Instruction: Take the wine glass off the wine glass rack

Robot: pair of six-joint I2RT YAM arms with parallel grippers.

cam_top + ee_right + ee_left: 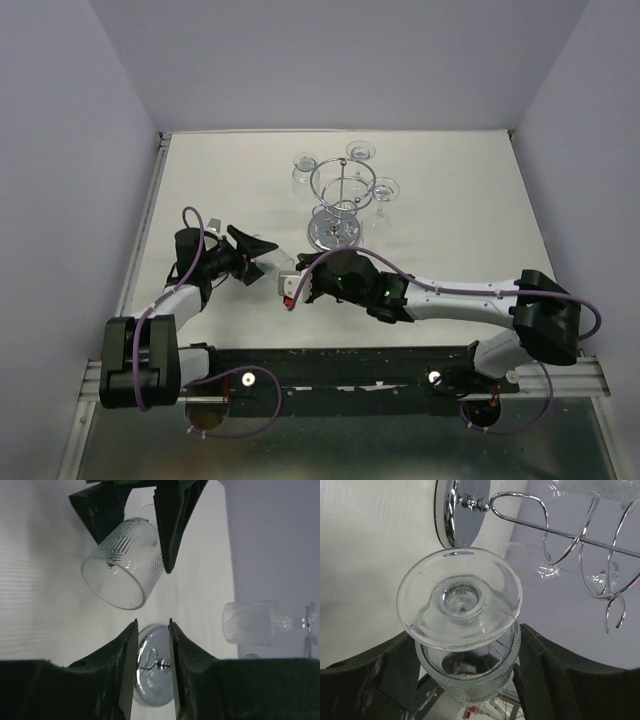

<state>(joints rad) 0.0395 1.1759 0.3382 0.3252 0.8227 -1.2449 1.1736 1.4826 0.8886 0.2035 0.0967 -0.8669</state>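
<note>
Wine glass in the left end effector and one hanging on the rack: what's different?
The held wine glass sits in the left end effector; the hanging glass hangs from the wine glass rack. The held glass tilts; the hanging glass points rim-down. Both are clear with cut stripes.

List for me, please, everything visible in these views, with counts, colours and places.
wine glass rack: one, shiny chrome, centre, far side.
hanging wine glasses: three visible, clear, around the rack's ring.
held wine glass: one, clear, patterned bowl, off the rack.
table: one, white, under everything.
walls: pale grey, three sides.
arms: two, white and black, purple cables, near edge.
left claw: black, shut on the held wine glass.
right claw: black, slightly open, empty, beside that glass.
</note>
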